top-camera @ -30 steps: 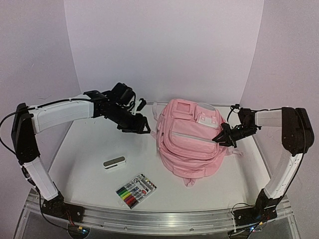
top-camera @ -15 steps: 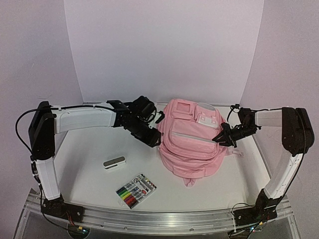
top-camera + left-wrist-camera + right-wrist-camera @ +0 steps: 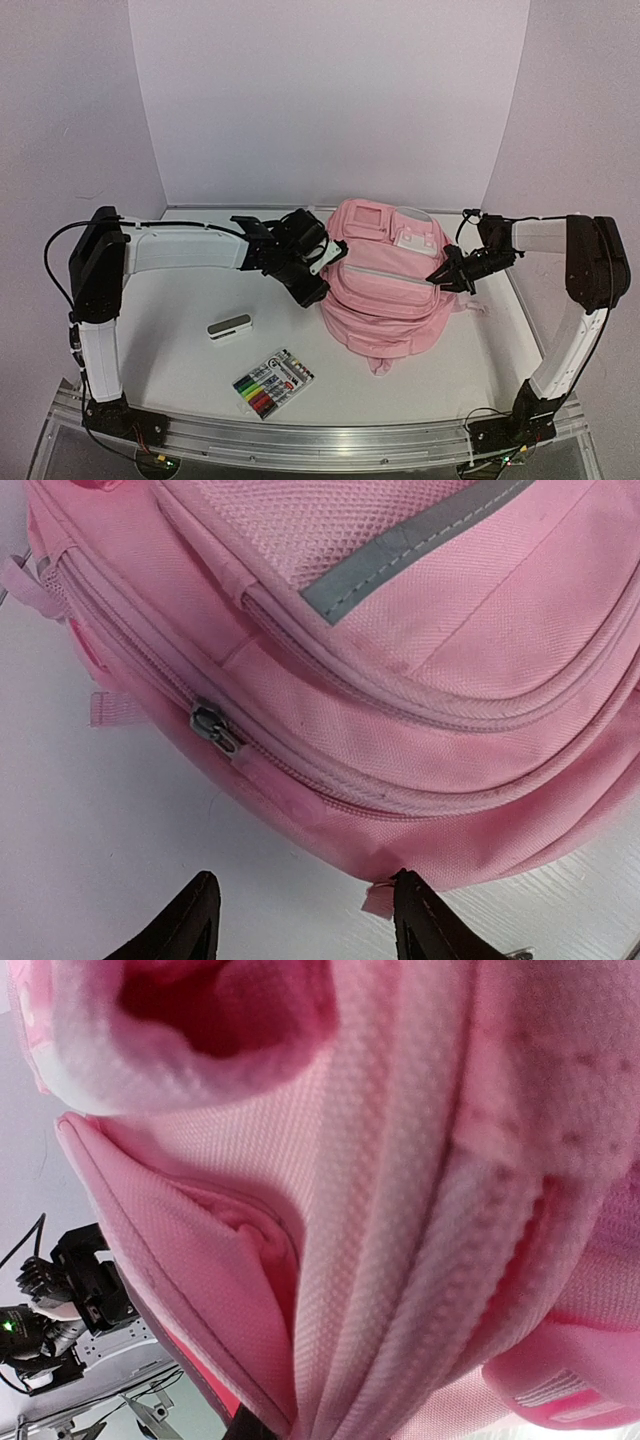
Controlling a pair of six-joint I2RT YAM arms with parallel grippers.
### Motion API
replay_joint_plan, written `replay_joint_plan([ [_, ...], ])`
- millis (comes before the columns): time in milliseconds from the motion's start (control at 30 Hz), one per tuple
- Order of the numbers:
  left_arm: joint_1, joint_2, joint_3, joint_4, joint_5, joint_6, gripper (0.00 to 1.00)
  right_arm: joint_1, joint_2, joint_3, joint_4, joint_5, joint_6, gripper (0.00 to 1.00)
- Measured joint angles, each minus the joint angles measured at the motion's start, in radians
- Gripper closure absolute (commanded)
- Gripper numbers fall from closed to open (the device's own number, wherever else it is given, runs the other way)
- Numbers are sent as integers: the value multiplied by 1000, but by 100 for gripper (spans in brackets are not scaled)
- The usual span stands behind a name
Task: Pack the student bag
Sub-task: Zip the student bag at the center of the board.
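While right fingers (image 3: 447, 271) pinch the bag (image 3: 385, 295), unzipping is in hand: parted left fingers (image 3: 192, 925) should grip the zip pull (image 3: 215, 726).

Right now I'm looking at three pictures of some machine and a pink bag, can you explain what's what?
These are two robot arms, left and right, bolted at the near edge of a white table. The wide picture comes from a camera above and behind them; the two close-ups come from cameras on their wrists. On the table lie a pink backpack, a pack of coloured markers and a small white block. The right gripper is pinched shut on the backpack's side fabric, so its close-up is filled with pink cloth. The left gripper is open at the backpack's other side, holding nothing.
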Motion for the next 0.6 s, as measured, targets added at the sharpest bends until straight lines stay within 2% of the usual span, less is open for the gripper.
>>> replay_joint_plan([
  [367,0,63,43,31,-16,38,45,0,0,0,-6,3,-9,100],
  [600,1,74,63,45,-38,50,58,0,0,1,-8,4,-16,100],
])
